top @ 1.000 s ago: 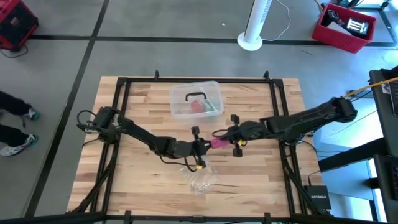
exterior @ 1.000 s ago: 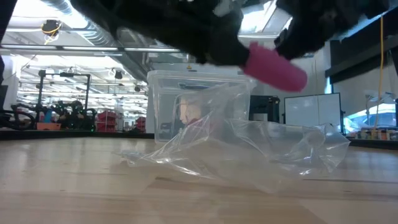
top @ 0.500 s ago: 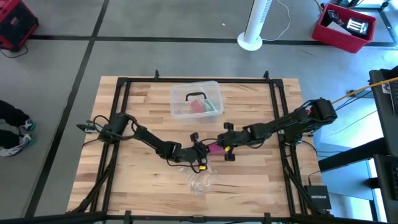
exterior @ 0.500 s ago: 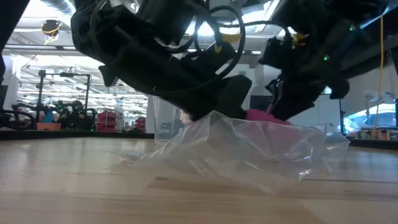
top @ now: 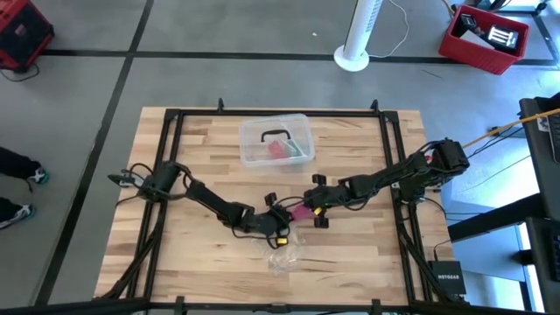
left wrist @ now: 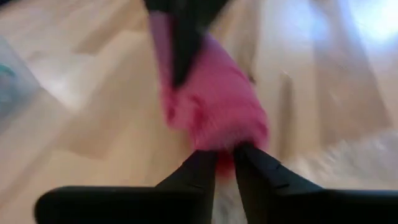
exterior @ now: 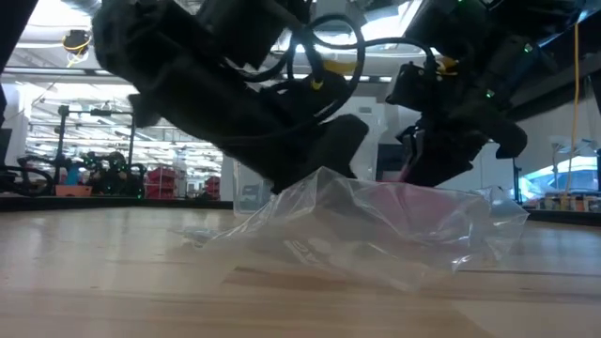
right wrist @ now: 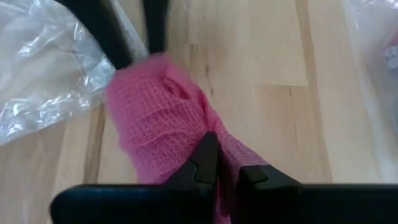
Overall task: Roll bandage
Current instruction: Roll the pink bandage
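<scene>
The bandage (top: pixel 299 211) is a short, thick pink bundle near the table's middle, low over the wood. My left gripper (top: pixel 282 219) comes at it from the left and my right gripper (top: pixel 310 208) from the right; the right one is shut on one end, and the left one is opening at the other. The left wrist view shows the bandage (left wrist: pixel 211 106) close up, as does the right wrist view (right wrist: pixel 163 112). In the low view both grippers stand low behind the clear wrapper (exterior: pixel 376 230), with a little pink of the bandage (exterior: pixel 413 180) showing. My left gripper is opening its two fingers at the bandage's left end (left wrist: pixel 227 157), coming slanting down from the table's left. The bundle reaches away from the fingers toward the right gripper. Whether it rests on the table I cannot tell. My right gripper pinches the bandage's right end (right wrist: pixel 219 142) between its two fingers, coming slanting down from the table's right. Several layers of the netted fabric bunch up ahead of the fingers. The bundle lies close over the wood.
A crumpled clear plastic wrapper (top: pixel 284 254) lies just on the near side of the grippers. A clear plastic box (top: pixel 276 140) with pink and green contents stands toward the far edge. A black frame (top: pixel 166 175) runs along the table's sides.
Both grippers have gone down and a little toward the near-left with the bandage between them. The bandage, first lifted well clear of the table, now sits low behind the wrapper. The left arm's wrist has tipped downward.
</scene>
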